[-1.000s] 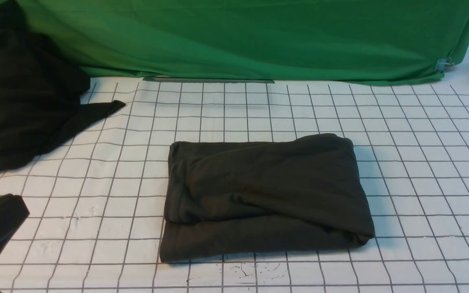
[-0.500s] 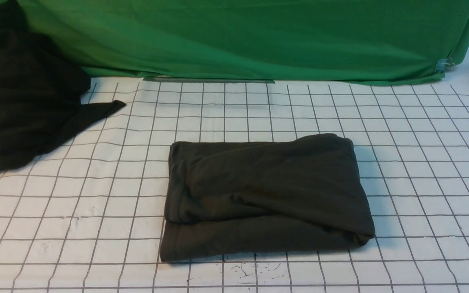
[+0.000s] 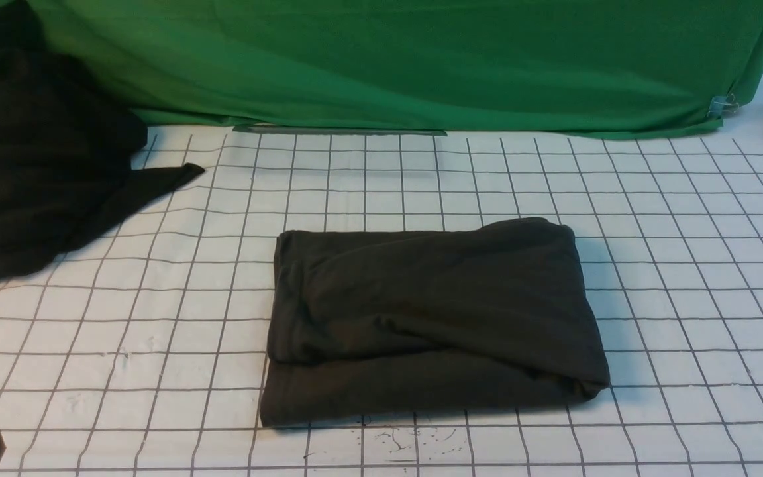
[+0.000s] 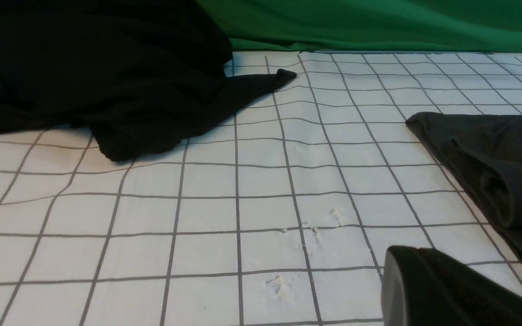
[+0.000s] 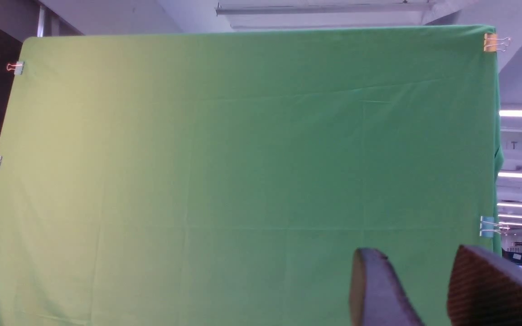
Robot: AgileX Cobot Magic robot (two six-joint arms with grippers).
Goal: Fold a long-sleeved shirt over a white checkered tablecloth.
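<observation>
folded long-sleeved shirt (image 3: 431,321) (unheld) on white checkered tablecloth (image 3: 686,265).

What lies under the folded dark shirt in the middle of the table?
The white checkered tablecloth lies under the long-sleeved shirt, its grid showing on every side. The squares directly beneath are covered.

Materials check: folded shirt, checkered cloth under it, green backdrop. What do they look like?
long-sleeved shirt: soft matte knit, likely cotton jersey; rounded folds, no sheen.
white checkered tablecloth: thin smooth sheet, maybe coated fabric or plastic; grid lines ripple, small scuffed patches. Hard to settle.
green backdrop: matte woven fabric; drapes in soft creases, held by binder clips.
</observation>
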